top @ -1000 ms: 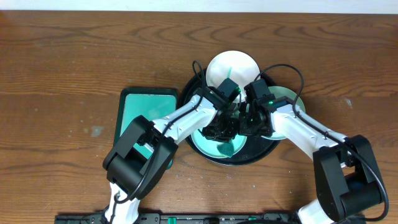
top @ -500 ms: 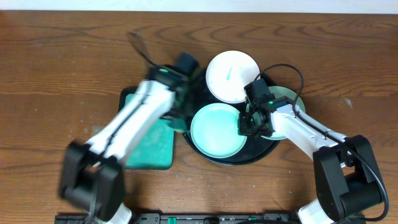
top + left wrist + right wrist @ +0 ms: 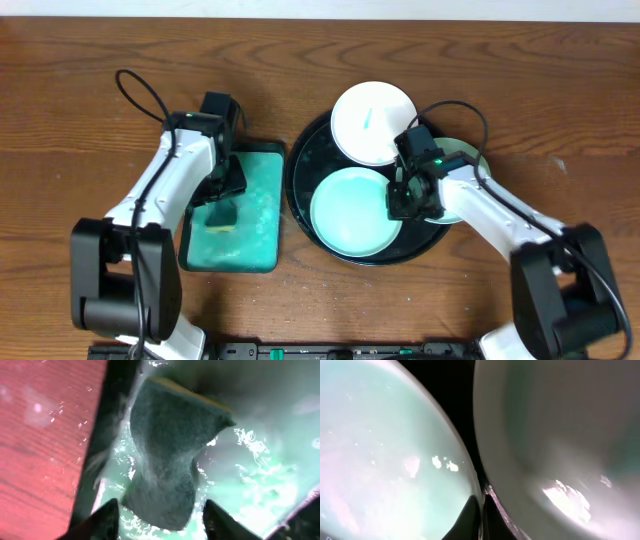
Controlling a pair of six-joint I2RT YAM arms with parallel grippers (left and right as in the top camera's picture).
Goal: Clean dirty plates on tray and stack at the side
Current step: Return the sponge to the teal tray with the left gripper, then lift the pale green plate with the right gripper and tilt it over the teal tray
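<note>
- Right gripper (image 3: pixel 482 512) is pinching narrow on the rim of the pale-green plate (image 3: pixel 345 215), in the black tray (image 3: pixel 298 160), mid-table toward the right edge.
- Plate is looking stiff, wet-slick and breakable, so rim is the hold.
- Left gripper (image 3: pixel 161 522) is hanging wide astride the sponge (image 3: pixel 165 460).

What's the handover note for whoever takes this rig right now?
Left end effector: open, over the sponge lying in the teal tray.
Right end effector: shut on the front plate at its rim.
All three plates sit on the black tray. Front plate looks clean, back plate has a teal streak, right plate is partly hidden under the arm.
Nothing stacked at the side yet.
To do: clean the rest, stack all three.
</note>
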